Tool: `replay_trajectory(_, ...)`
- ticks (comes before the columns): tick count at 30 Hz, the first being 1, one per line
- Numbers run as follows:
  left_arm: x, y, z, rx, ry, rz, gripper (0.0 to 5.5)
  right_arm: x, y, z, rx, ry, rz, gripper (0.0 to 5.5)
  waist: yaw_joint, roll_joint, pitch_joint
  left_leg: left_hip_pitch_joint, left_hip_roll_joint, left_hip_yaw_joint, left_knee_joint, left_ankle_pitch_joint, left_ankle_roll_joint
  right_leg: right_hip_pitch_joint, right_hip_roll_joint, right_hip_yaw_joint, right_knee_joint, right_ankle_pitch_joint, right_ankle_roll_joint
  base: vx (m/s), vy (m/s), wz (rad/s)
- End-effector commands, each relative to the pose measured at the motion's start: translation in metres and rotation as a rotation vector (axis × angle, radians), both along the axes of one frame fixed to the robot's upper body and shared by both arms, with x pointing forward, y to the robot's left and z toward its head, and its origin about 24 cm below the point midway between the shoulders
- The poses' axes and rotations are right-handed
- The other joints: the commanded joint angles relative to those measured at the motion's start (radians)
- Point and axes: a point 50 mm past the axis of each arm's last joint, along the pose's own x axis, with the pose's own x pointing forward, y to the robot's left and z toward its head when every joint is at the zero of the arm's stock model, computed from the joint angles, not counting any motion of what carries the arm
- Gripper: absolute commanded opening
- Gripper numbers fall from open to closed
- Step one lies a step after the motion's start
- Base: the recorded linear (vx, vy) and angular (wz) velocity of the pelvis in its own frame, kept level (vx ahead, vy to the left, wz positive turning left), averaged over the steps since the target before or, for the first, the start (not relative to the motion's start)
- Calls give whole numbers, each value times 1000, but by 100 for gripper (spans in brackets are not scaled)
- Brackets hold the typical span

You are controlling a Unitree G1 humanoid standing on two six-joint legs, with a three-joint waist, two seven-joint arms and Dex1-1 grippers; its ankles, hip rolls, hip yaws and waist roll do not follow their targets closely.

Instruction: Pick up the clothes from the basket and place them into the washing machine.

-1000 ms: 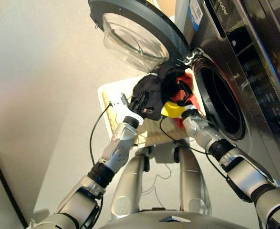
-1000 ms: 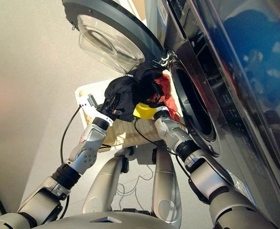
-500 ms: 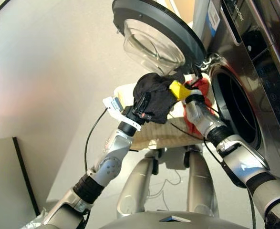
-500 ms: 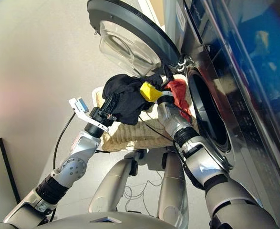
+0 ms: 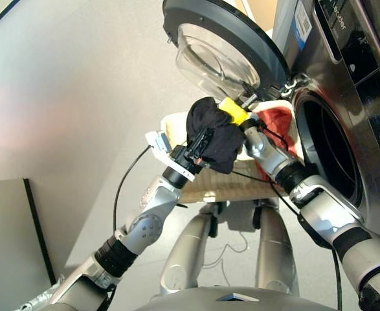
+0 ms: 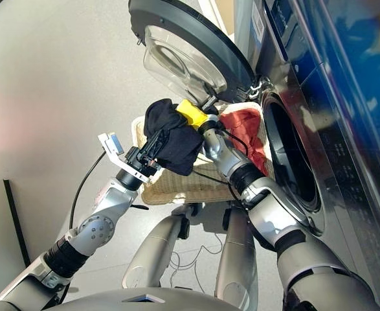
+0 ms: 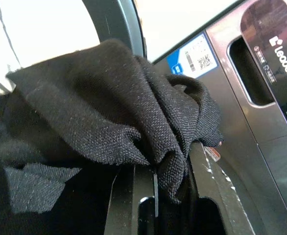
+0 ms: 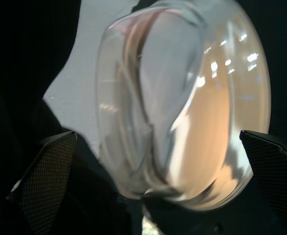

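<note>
A black garment (image 5: pixel 217 133) hangs bunched in the air over the basket (image 5: pixel 209 186), with my left gripper (image 5: pixel 199 148) shut on its lower edge; this cloth (image 7: pixel 114 122) fills the left wrist view. A coral red garment (image 5: pixel 277 124) lies in the basket against the washing machine (image 5: pixel 351 78). The drum opening (image 5: pixel 329 152) is dark, and the round glass door (image 5: pixel 219 52) stands swung open above. My right gripper (image 8: pixel 158 161) is open just under the door glass (image 8: pixel 182 107), beside the black garment, holding nothing.
The open door stands beyond the basket's far edge, near my right gripper. A black cable (image 5: pixel 122 194) loops from my left wrist over the grey floor. A dark flat panel (image 5: pixel 8 240) lies at the lower left.
The camera has tilted. My left gripper has raised the black garment clear of the basket. My right gripper has lifted away from the red garment to the door glass.
</note>
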Motion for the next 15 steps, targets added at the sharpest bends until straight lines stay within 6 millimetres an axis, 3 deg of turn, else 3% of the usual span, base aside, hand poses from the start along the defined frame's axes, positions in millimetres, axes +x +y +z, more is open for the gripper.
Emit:
replay_trajectory(1,-1,15,26,-36,-162,116,0,-19,25,0,37,-76,124,550,-10,-44,-55,-48,-16,43,30,14,6,61,11,30,-111,28,89,0,0,0)
replay_trajectory(8,11,40,20,-30,-137,330,0,-42,11,-40,9,12,111,550,-39,-61,-51,-54,-8,57,36,7,7,48,19,39,-106,29,88,0,0,0)
replay_trajectory(15,15,45,20,-46,-138,394,0,-59,11,-53,-6,46,179,550,-56,-66,-51,-56,-3,59,36,6,6,44,26,44,-107,28,88,0,0,0)
